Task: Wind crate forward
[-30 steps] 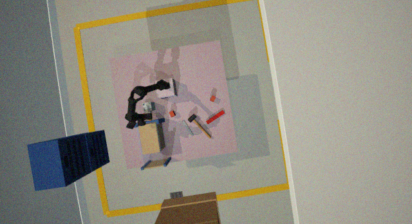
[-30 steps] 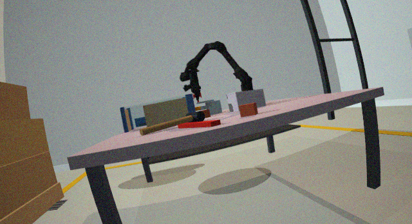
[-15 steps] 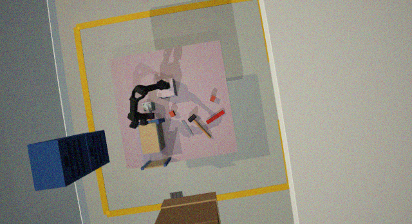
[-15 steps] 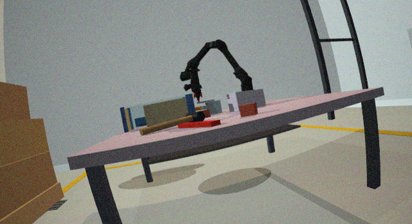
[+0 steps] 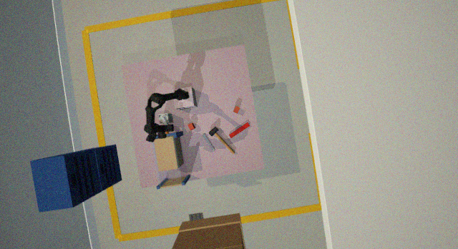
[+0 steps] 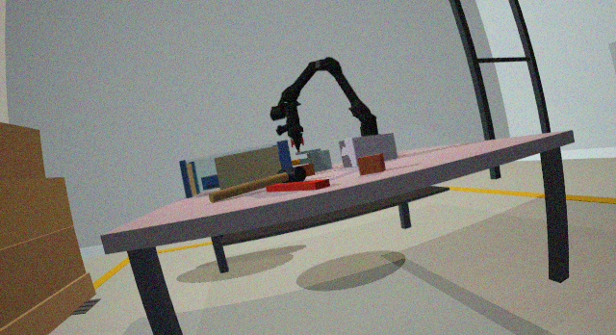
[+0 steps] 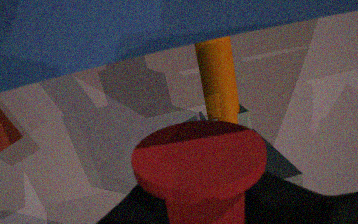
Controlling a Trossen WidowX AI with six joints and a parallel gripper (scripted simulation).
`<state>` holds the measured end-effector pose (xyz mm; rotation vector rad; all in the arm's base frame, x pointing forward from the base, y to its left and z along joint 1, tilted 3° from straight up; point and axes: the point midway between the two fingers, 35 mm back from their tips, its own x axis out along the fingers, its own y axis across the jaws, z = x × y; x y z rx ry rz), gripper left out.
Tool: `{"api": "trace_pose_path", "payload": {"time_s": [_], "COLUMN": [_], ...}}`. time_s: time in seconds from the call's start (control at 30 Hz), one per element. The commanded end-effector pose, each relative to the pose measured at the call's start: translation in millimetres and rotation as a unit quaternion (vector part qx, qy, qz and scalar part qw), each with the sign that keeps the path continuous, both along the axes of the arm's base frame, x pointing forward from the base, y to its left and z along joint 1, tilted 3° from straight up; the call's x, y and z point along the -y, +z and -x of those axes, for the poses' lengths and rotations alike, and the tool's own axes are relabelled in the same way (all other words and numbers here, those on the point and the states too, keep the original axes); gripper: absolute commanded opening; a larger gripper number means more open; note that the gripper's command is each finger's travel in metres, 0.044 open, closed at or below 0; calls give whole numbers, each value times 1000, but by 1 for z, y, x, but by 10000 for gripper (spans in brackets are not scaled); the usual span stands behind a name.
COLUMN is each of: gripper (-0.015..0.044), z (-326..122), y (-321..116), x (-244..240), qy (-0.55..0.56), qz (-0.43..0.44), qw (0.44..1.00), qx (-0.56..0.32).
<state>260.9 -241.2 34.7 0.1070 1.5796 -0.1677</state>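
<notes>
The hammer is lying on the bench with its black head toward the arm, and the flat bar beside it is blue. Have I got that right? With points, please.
Not quite: the flat bar point(image 5: 240, 130) point(image 6: 298, 185) is red, as the top view shows. The hammer point(image 5: 225, 142) point(image 6: 250, 186) does lie with its black head toward the arm.

Looked like a workshop or warehouse bay to me.
Yellow floor tape boxed in the pink-topped workbench, and a hammer lay on top. Big brown cartons were stacked at the left in the exterior view, with a tall dark-legged rack at the far right. Pretty bare grey walls too, tbh.
</notes>
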Motion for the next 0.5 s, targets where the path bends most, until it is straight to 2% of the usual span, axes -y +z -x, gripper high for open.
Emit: {"api": "trace_pose_path", "payload": {"time_s": [0.0, 0.47], "gripper": [0, 0], "z": [5, 14], "y": [-1, -1], "x": [-15, -30], "qy": [1, 1], "qz": [-15, -15], "qw": [1000, 1000], "qx": [-6, -7]}}
